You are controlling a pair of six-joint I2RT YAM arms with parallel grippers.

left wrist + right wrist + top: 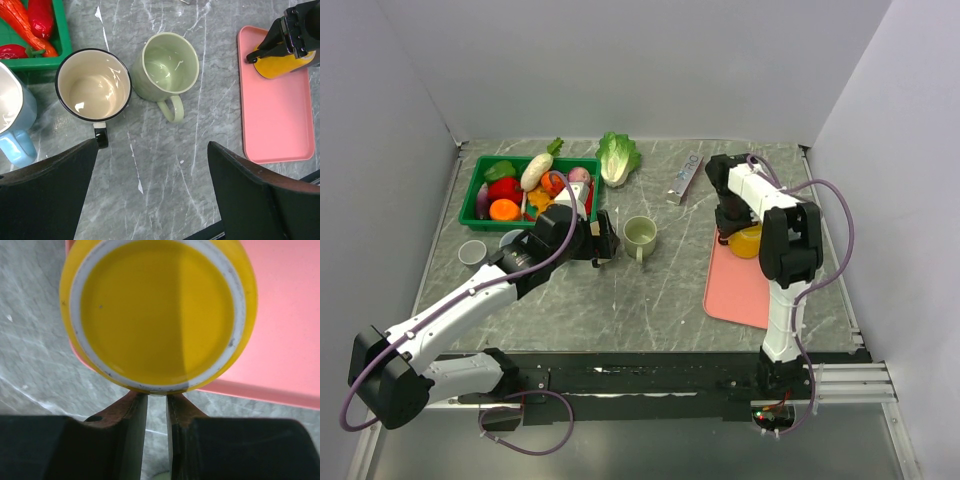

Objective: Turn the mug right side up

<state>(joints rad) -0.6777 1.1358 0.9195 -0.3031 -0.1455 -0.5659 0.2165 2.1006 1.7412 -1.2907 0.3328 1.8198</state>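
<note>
Right end effector (pixel 156 396) was pinched on just the edge of the yellow mug (pixel 157 310) ahead of it, so mid-flip it could've slipped and rolled off the pink tray (pixel 285 315).

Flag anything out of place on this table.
The yellow mug at the edge of the pink tray stands out: it appears to sit bottom up, showing a flat base with a pale ring, while the green mug and the cream mug stand mouth up.

blue mug (pixel 10 107) cut off left, yellow mug (pixel 157 310) cropped above
</note>
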